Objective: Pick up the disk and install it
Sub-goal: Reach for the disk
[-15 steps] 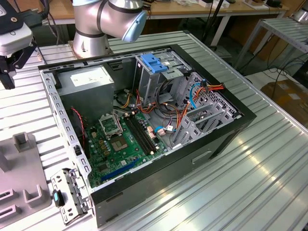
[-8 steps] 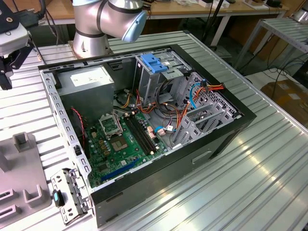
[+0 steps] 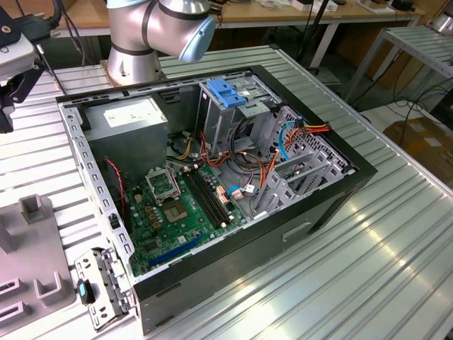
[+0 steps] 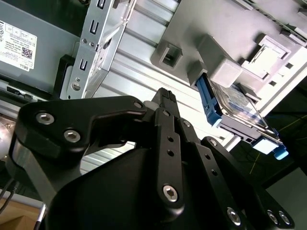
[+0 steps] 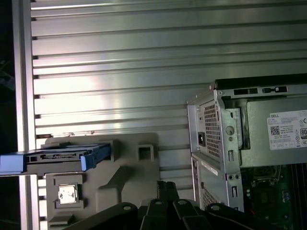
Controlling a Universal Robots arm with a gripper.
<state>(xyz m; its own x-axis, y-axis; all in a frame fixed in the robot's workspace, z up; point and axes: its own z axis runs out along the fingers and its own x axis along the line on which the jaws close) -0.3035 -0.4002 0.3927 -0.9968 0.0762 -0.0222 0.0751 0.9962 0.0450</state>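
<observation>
1 disk (image 5: pixel 62 155) sits edge-up in the grey holder (image 5: pixel 129 177), apart from the empty fingers (image 5: pixel 163 189), closed together.

Exterior view high, angled down onto open computer case (image 3: pixel 248 248), both wrist views share grey fixture (image 5: pixel 124 167) (image 4: pixel 206 19)

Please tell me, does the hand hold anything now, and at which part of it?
Nothing is held. The hand is shut with no object in it, and the disk rests apart from it on the grey holder.

The table (image 3: pixel 396 248) is glossy ribbed metal, the disk (image 4: pixel 240 108) rails (image 4: pixel 208 100) blue plastic, the end effector (image 4: pixel 165 96) matt black.
</observation>
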